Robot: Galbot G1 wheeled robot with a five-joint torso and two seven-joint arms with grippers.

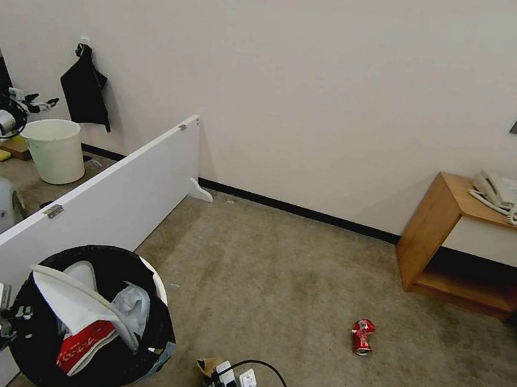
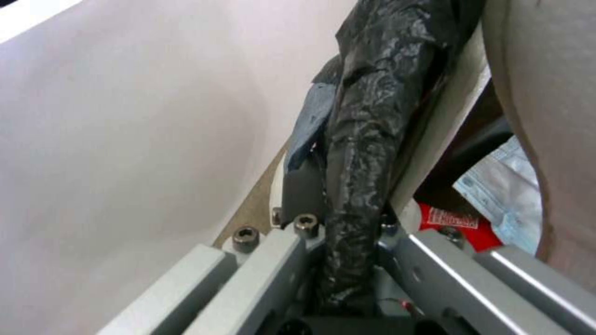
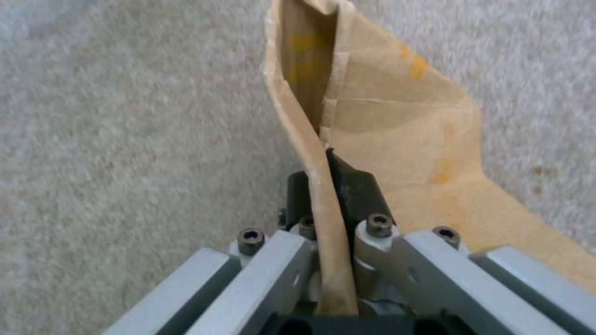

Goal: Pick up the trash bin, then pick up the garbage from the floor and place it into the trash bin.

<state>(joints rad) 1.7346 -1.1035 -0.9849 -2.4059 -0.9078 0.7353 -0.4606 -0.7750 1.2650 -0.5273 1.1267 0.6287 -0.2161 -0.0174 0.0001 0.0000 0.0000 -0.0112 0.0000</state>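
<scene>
Well along, by the look of it. Trash bin (image 1: 97, 325) already lifted, off the carpet at lower left in the head view, black liner rim pinched between the closed fingers of the left gripper (image 2: 348, 218). Inside already: 2 white slippers (image 1: 78, 302), a red-white carton (image 1: 81, 342), pale tissue (image 1: 132, 308). Right gripper (image 3: 326, 186) low over the carpet just right of the bin, clamped on an edge of torn brown cardboard (image 3: 385, 121), not yet over the bin. Still on the floor: 1 crushed red can (image 1: 362, 336), well apart to the right. Surroundings: beige short-pile carpet (image 1: 271, 275), plain white wall, leaning white panel (image 1: 105, 201), unlined cream bucket (image 1: 54, 149) behind it, wooden side table (image 1: 461, 207) with a telephone (image 1: 503, 193).
</scene>
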